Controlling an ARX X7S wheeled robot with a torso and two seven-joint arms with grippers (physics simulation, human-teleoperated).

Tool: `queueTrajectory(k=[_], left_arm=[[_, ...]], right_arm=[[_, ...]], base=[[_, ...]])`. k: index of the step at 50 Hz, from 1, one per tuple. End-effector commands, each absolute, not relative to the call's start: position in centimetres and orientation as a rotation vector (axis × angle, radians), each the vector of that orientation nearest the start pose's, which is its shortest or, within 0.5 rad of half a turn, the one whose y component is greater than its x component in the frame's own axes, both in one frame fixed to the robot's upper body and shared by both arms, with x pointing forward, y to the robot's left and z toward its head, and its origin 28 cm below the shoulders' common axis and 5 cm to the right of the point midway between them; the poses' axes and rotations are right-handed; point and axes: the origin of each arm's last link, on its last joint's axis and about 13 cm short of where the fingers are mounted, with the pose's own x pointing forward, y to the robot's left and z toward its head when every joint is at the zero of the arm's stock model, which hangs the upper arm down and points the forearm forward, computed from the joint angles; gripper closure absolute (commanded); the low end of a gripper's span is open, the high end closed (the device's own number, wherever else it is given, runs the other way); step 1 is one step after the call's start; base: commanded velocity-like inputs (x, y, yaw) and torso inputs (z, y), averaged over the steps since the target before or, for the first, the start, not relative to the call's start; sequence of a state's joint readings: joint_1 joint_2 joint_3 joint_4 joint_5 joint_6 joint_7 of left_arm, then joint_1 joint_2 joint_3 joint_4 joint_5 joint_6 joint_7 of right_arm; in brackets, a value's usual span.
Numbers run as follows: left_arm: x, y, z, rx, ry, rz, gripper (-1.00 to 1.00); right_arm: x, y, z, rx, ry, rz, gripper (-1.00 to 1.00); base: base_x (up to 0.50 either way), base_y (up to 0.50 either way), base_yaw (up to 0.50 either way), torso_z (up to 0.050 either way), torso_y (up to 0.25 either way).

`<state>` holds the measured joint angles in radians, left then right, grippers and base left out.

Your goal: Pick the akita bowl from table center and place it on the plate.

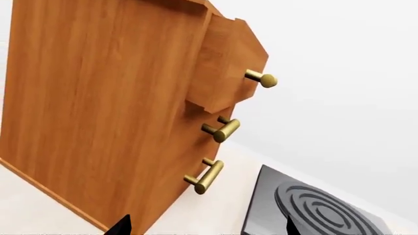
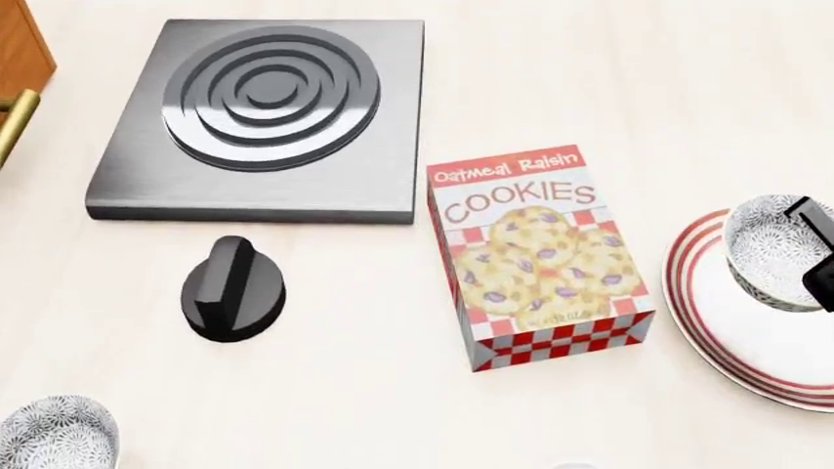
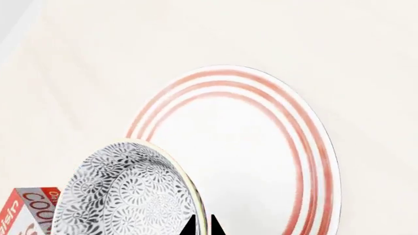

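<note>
At 7 o'clock in your head view sits a second patterned bowl (image 2: 55,435), then the knob (image 2: 233,288), the burner plate (image 2: 268,117) at 11 o'clock and the cookie box (image 2: 541,259) at centre. At 3 o'clock your right end effector (image 2: 818,256) is clamped on the akita bowl (image 2: 775,252) rim over the plate (image 2: 729,342). Whether your left end effector (image 1: 205,230) is apart or together, I cannot tell.

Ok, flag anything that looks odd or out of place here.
A loose black stove knob lies on the table, detached from the burner plate. The akita bowl sits tilted over the plate in the right gripper. Nothing looks spilled or broken.
</note>
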<state>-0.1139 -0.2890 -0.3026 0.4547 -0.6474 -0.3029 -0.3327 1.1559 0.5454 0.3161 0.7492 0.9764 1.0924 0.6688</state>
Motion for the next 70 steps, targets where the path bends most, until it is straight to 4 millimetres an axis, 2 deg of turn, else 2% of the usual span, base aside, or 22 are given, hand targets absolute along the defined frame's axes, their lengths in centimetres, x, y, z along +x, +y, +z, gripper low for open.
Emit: queueTrajectory(k=[1, 19, 40, 41, 46, 49, 54, 55, 57, 58, 61, 70], left_arm=[[21.5, 29.2, 13.8, -0.343, -0.299, 0.325, -1.0], [21.5, 29.2, 13.9, -0.339, -0.295, 0.323, -1.0], [21.4, 29.2, 14.0, -0.343, -0.294, 0.317, -1.0], [21.4, 29.2, 14.0, -0.343, -0.294, 0.318, -1.0], [21.4, 29.2, 13.9, -0.342, -0.292, 0.317, -1.0], [21.3, 29.2, 14.0, -0.342, -0.293, 0.318, -1.0], [21.4, 29.2, 14.0, -0.342, -0.293, 0.318, -1.0], [21.3, 29.2, 14.0, -0.342, -0.293, 0.318, -1.0], [21.3, 29.3, 14.0, -0.343, -0.293, 0.319, -1.0], [21.3, 29.3, 14.0, -0.344, -0.294, 0.32, -1.0], [21.3, 29.3, 14.0, -0.344, -0.295, 0.32, -1.0], [21.1, 29.3, 14.2, -0.347, -0.299, 0.322, -1.0]], right_arm=[[35.7, -27.1, 22.3, 0.79, 0.532, -0.483, 1.0], [37.1, -27.7, 20.9, 0.827, 0.534, -0.525, 1.0], [37.3, -27.5, 19.7, 0.855, 0.517, -0.545, 1.0], [37.3, -27.5, 19.7, 0.854, 0.518, -0.548, -1.0], [37.3, -27.9, 20.0, 0.853, 0.486, -0.569, -1.0], [37.4, -28.1, 20.9, 0.905, 0.374, -0.547, -1.0], [35.9, -27.8, 23.7, 1.045, 0.021, -0.444, -1.0], [35.2, -27.6, 24.7, 1.095, -0.092, -0.406, -1.0], [34.4, -27.3, 25.6, 1.13, -0.182, -0.361, -1.0], [33.7, -26.9, 26.5, 1.129, -0.269, -0.319, -1.0], [32.4, -25.8, 28.1, 1.093, -0.377, -0.24, -1.0], [29.2, -21.9, 31.6, 0.89, -0.527, -0.034, -1.0]], base=[[0.0, 0.0, 0.0, 0.0, 0.0], [0.0, 0.0, 0.0, 0.0, 0.0], [0.0, 0.0, 0.0, 0.0, 0.0], [0.0, 0.0, 0.0, 0.0, 0.0], [0.0, 0.0, 0.0, 0.0, 0.0], [0.0, 0.0, 0.0, 0.0, 0.0], [0.0, 0.0, 0.0, 0.0, 0.0], [0.0, 0.0, 0.0, 0.0, 0.0], [0.0, 0.0, 0.0, 0.0, 0.0], [0.0, 0.0, 0.0, 0.0, 0.0], [0.0, 0.0, 0.0, 0.0, 0.0], [0.0, 0.0, 0.0, 0.0, 0.0]])
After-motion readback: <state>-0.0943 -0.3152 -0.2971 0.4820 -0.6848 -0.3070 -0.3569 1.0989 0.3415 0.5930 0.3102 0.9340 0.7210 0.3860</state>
